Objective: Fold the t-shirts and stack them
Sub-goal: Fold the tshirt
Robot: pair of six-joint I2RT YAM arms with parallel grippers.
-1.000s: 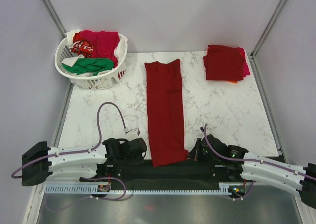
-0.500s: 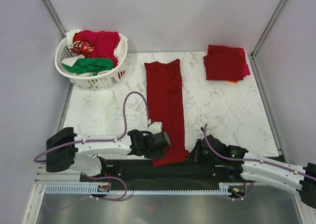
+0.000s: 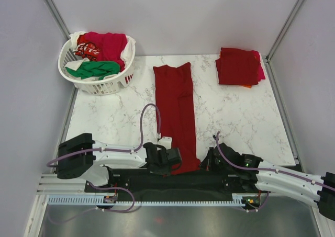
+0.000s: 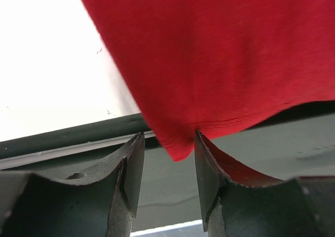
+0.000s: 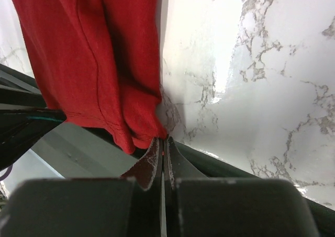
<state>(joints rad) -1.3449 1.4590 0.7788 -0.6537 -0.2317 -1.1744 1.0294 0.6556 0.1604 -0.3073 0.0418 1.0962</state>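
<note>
Here, the laundry basket (image 3: 104,85) holds red, green and white t-shirts (image 3: 107,44).

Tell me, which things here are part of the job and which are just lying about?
Job: long dark red folded t-shirt; stack of folded dark red t-shirts; heap of crimson, green, white shirts.
Just there: white plastic lattice laundry basket.
</note>
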